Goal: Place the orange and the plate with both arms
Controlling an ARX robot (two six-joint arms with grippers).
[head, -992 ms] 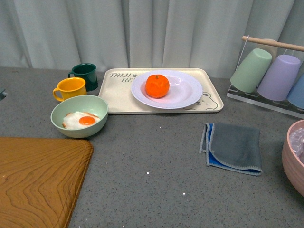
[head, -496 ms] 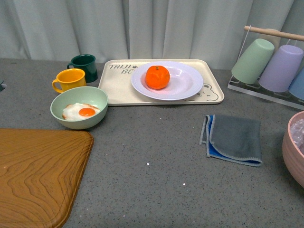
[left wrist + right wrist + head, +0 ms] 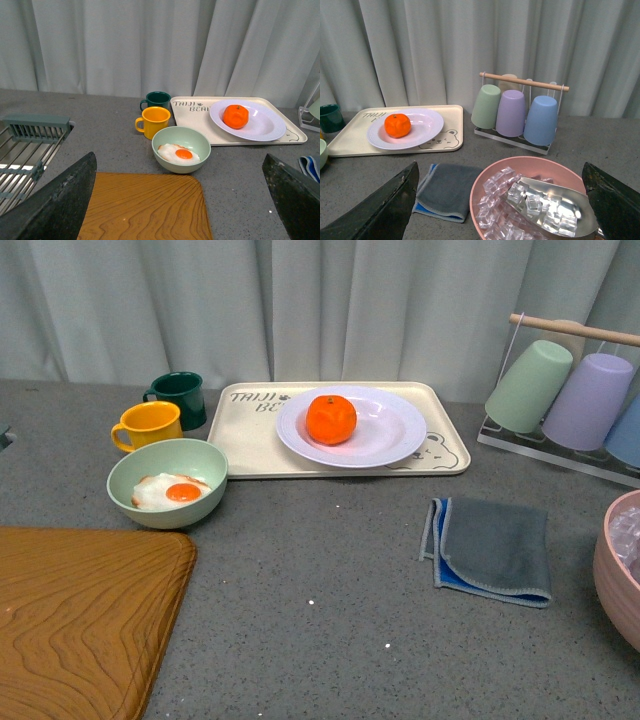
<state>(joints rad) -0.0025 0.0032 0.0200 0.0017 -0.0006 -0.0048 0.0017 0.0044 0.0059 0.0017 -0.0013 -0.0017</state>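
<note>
a wooden board (image 3: 80,615) fills the lower left of the front view. above centre, the cream tray (image 3: 250,435) carries the plate (image 3: 385,430), with the orange (image 3: 331,419) sitting left of its middle. left gripper (image 3: 180,200) and right gripper (image 3: 500,200) both stand spread wide, holding nothing.

front: faces curtain | wrists: raised, far | shared: plate (image 3: 352,427)
</note>
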